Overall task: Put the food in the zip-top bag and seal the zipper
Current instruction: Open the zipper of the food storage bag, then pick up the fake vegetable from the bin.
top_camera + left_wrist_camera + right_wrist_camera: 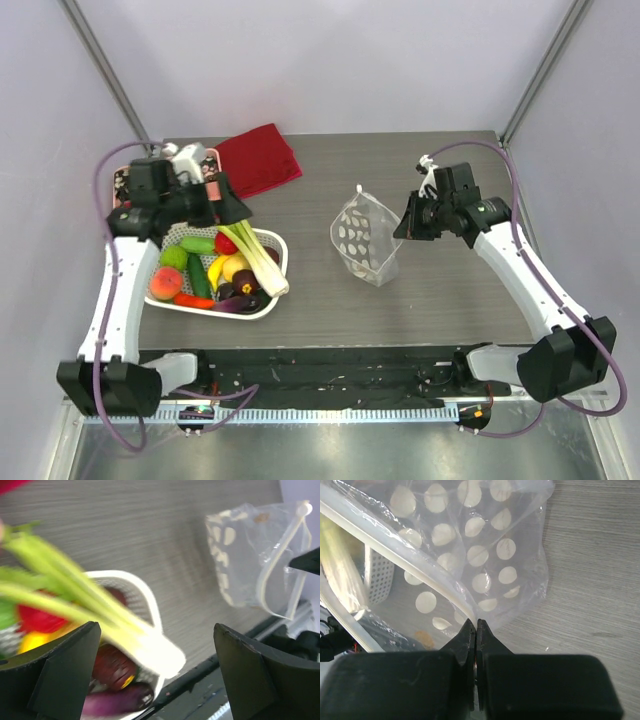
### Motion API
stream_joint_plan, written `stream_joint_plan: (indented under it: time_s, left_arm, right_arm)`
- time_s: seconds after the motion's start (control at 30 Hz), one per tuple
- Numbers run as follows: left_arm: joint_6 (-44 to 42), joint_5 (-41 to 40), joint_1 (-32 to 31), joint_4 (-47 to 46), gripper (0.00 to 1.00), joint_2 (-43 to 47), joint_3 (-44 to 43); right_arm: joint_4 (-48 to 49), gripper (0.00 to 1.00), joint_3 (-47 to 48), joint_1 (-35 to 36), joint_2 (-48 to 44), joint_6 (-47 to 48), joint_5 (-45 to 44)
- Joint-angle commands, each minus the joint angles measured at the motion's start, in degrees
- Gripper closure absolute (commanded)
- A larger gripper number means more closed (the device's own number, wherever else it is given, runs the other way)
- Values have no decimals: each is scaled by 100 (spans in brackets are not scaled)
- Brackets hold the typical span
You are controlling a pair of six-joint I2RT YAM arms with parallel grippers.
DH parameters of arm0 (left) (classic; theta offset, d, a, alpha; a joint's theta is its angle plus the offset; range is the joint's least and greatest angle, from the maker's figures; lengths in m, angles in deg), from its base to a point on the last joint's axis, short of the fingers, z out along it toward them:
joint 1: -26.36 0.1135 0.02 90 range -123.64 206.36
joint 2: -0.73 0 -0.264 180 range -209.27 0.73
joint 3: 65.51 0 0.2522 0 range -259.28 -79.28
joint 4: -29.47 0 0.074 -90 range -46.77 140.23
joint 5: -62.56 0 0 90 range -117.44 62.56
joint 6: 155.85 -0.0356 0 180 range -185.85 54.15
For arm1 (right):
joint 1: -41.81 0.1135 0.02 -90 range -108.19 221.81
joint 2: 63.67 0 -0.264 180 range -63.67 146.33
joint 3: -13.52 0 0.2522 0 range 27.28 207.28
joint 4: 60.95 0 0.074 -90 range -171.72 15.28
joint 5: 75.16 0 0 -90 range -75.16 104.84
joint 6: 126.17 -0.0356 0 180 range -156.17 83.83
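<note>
My left gripper stands wide open and holds nothing. Under the gap between its jaws lies the white end of the leek, resting across the rim of the white basket. The green leaves run away past the jaw on the left of the wrist view. Just beside that same jaw I see the purple eggplant low down and the red tomato further back. In the top view this gripper hangs over the far part of the basket, and the peach, the cucumber and the banana lie in it on the near side of the jaws.

My right gripper is fully closed, and its jaws pinch the edge of the zip-top bag just where the zipper comes down to them. The bag spreads away in front of the jaws with its mouth open, and it hangs from the gripper. In the top view the bag hangs between my two grippers, touching the right one and well apart from the basket
</note>
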Motion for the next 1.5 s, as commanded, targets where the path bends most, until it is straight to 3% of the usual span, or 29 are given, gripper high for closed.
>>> stream_joint_plan:
  time_s: [0.0,0.17,0.23,0.37,0.57,0.63,0.7,0.77,0.97,1.2,1.47]
  left_arm:
    - [-1172,147,1086,1476,0,491,63]
    - [-3324,-589,1667,2867,0,317,-94]
    - [-3731,-660,1791,3367,2,210,-130]
    - [-4032,-922,1871,2959,7,517,413]
    - [-2935,-1941,1643,1852,21,369,1013]
    - [-2407,-2153,1616,1631,20,70,1074]
    - [-2020,-2696,1520,1402,26,-384,1048]
    - [-1738,-2770,1519,1401,34,-694,1013]
    - [-1098,-2910,1511,945,42,-1363,1170]
    - [-551,-3236,1423,260,41,-1890,1259]
    - [-410,-3341,1396,285,43,-2356,1171]
  right_arm:
    - [576,99,-22,54,-2,-274,29]
    - [665,99,57,159,68,-309,82]
    - [700,99,57,203,77,-292,65]
    - [718,99,75,203,86,-221,30]
    - [709,99,110,221,85,-239,-23]
    - [709,99,127,221,94,-239,-67]
    - [683,99,154,221,121,-213,-102]
    - [674,99,145,221,112,-195,-137]
    - [691,99,92,221,103,-186,-173]
    - [665,99,145,221,156,-134,-155]
    - [647,99,189,221,200,-107,-208]
